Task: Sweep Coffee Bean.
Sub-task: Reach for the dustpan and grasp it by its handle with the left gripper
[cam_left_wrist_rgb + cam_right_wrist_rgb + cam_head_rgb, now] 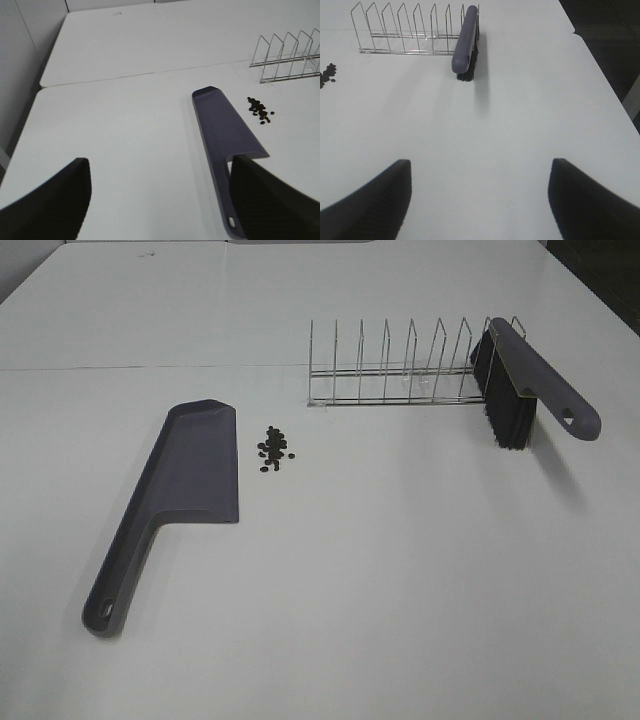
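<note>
A small cluster of dark brown oval coffee beans (274, 448) lies on the white counter (400, 580), just beside the long grey plastic dustpan (190, 475). The grey-handled, black-bristled brush (535, 370) leans at one end of the wire rack (390, 375). The left hand (160, 165) and the right hand (480, 165) both gape wide, holding nothing.

Bright o/h light, soft shadow nr brush (464, 36).

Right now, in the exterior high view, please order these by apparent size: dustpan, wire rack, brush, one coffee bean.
1. dustpan
2. wire rack
3. brush
4. coffee bean, smallest
</note>
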Available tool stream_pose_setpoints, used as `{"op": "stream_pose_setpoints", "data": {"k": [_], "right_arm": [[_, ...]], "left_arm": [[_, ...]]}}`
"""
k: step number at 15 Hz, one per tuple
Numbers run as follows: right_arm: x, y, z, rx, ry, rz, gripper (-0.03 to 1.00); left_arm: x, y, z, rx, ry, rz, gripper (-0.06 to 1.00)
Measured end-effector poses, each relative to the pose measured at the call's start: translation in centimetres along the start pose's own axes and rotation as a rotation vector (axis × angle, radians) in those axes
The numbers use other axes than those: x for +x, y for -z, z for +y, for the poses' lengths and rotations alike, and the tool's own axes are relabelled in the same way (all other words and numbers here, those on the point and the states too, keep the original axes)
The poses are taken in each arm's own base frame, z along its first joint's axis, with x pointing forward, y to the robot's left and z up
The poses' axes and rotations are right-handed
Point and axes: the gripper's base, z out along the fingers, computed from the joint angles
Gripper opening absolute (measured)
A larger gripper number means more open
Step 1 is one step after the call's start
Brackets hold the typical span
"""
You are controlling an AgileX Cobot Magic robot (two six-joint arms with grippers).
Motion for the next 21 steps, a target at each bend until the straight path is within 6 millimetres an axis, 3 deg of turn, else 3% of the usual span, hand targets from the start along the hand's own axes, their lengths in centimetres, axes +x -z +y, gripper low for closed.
{"op": "stream_pose_setpoints", "data": {"k": [3,5,8,10,11,14,19,21], "right_arm": [[0.0,0.0,0.0,0.0,0.0,0.0,0.63],[0.0,0.0,0.0,0.0,0.0,0.0,0.63],[0.0,0.0,0.0,0.0,0.0,0.0,0.63],[0.0,0.0,0.0,0.0,0.0,0.0,0.63],[0.0,0.0,0.0,0.0,0.0,0.0,0.63],[0.0,0.0,0.0,0.0,0.0,0.0,0.63],[0.0,0.0,0.0,0.0,0.0,0.0,0.63],[0.0,0.0,0.0,0.0,0.0,0.0,0.63]], "left_arm": [[-3.0,-5.4,0.0,0.045,0.087,0.19,0.7],[-5.1,-10.4,0.4,0.051,0.114,0.337,0.7],[-5.8,-16.1,0.7,0.061,0.14,0.512,0.7],[-5.0,-19.4,0.9,0.063,0.161,0.625,0.7],[-4.7,-20.0,0.9,0.063,0.167,0.652,0.7],[-2.0,-23.7,0.5,0.065,0.195,0.814,0.7],[3.1,-27.2,-4.6,0.067,0.136,1.033,0.7],[4.1,-27.9,-5.7,0.06,0.12,1.053,0.7]]}}
